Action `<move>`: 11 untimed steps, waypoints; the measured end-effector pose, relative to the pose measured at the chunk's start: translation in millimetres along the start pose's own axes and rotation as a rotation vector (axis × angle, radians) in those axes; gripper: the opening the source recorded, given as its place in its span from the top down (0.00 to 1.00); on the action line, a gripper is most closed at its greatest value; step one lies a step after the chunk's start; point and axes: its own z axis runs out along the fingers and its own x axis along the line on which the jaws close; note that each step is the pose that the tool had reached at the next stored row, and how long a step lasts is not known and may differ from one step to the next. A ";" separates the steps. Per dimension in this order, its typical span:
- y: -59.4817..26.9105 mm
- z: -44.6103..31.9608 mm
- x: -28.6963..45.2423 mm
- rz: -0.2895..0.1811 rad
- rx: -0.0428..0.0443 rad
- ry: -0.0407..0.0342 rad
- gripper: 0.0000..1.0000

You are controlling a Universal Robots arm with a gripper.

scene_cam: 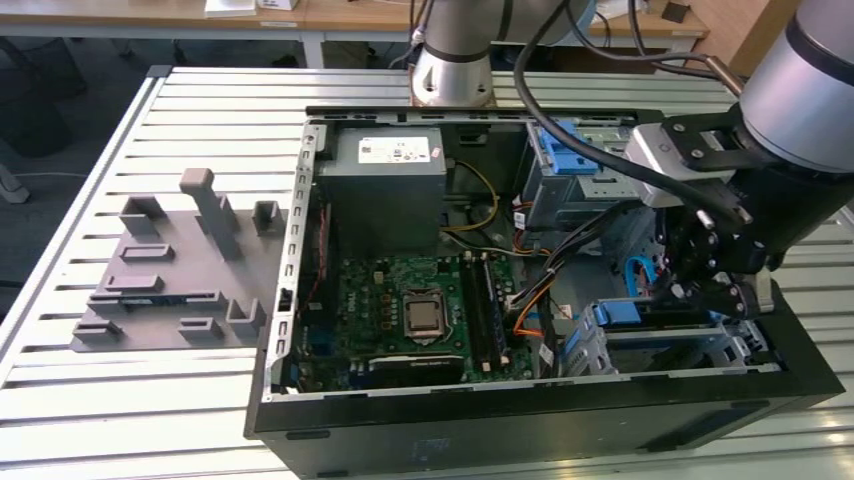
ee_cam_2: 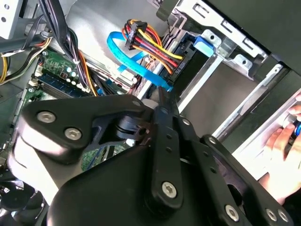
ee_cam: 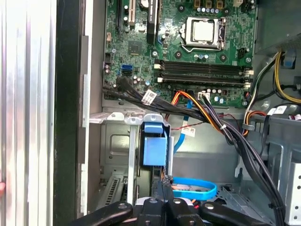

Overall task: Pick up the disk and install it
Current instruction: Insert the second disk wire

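Observation:
The disk sits edge-on in the metal drive cage (scene_cam: 727, 345) at the front corner of the open computer case, on the exterior view's right. Its blue carrier end (scene_cam: 621, 312) faces the case's inside and shows in both wrist views (ee_cam: 155, 147) (ee_cam_2: 205, 44). My gripper (scene_cam: 691, 298) reaches down into the case just beside that blue end. The fingers (ee_cam: 163, 186) are nearly shut and still closing, and I see nothing between them. The disk's silver face is mostly hidden by the cage.
A looped blue data cable (ee_cam: 197, 189) and a black-orange-yellow wire bundle (ee_cam: 211, 117) run close to the fingers. The motherboard (scene_cam: 414, 300) and grey power-supply box (scene_cam: 387, 165) fill the case. A grey fixture (scene_cam: 174, 270) lies on the slatted table. A hand (ee_cam_2: 282, 146) shows beyond the cage.

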 end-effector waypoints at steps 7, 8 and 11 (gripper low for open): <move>-8.3 2.8 0.4 0.000 -0.0072 -0.0001 0.89; -8.5 3.5 0.4 0.000 -0.0074 -0.0002 0.89; -9.1 5.4 0.5 0.000 -0.0076 -0.0003 0.89</move>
